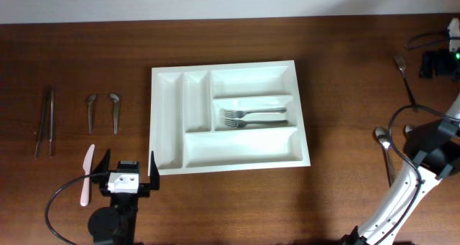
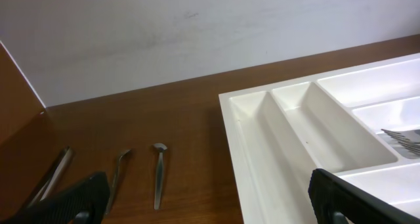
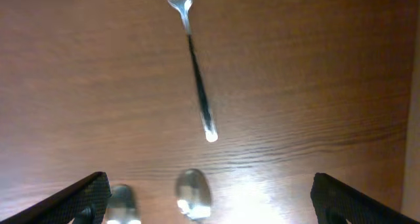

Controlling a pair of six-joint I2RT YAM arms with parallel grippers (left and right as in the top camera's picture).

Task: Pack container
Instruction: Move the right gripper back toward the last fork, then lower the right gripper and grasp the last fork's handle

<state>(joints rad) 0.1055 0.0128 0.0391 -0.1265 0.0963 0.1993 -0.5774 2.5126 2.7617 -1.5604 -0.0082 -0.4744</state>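
Right gripper (image 3: 207, 188) spread, empty, over 2 spoons (image 3: 193, 192); container (image 1: 167, 123) well apart, to its left. Left gripper (image 1: 128, 164) spread, adj. container.

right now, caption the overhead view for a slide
White cutlery tray with two forks in its middle long slot, loose cutlery on the table either side

Left claw (image 1: 129, 156), spread wide: the container (image 1: 153, 116) corner sits dead ahead of its right finger, blocking. Ahead-left, bare wood runs clear up to two spoons (image 2: 159, 171). A pink knife (image 1: 86, 174) hugs its left flank. Right claw (image 3: 209, 184), fingers wide apart: a fork (image 3: 195, 73) lies straight ahead, two spoon bowls (image 3: 193, 192) sit between the fingers, and there's open wood either side of the fork.
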